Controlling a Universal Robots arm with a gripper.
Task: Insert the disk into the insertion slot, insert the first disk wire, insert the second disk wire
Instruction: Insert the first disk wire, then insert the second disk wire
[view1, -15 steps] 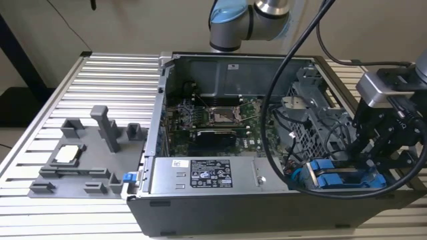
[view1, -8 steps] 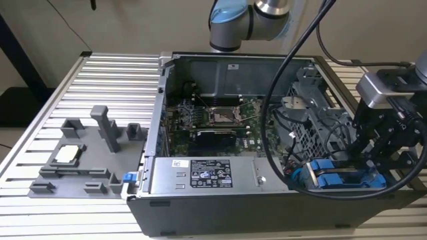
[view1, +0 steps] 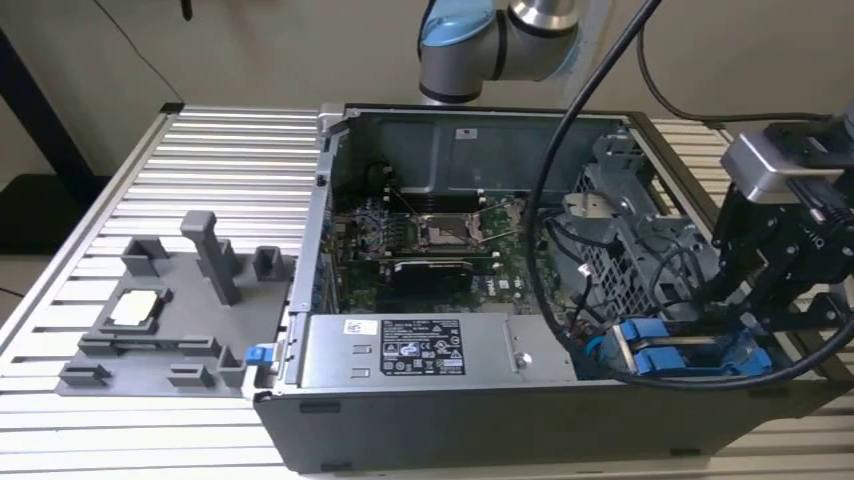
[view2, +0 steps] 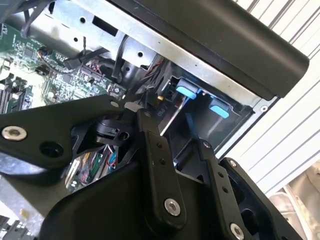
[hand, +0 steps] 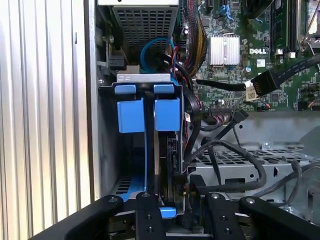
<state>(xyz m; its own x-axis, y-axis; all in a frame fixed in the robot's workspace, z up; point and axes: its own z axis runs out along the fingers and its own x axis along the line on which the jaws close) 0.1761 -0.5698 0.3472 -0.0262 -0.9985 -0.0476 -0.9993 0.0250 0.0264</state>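
I'm poising the black gripper (hand: 180, 197) by the blue-framed silver-grey disk (hand: 167, 115) sitting in the grey sheet-metal insertion slot (hand: 145, 78), at four o'clock in the exterior view, and it is part open and empty.

The disk (hand: 166, 114) stands edge-on in the slot (hand: 103, 150) at the centre of the frame, its two blue carrier tabs (hand: 131, 114) side by side. The gripper (hand: 179, 198) occupies the foreground, at the carrier's near end. Black cables (hand: 257, 160) loop over the perforated cage (hand: 225, 160). Beyond lies the motherboard (hand: 280, 60) with a finned heatsink (hand: 224, 50); a black connector (hand: 257, 87) lies over it. The ribbed table (hand: 45, 125) adjoins the slot's outer wall.
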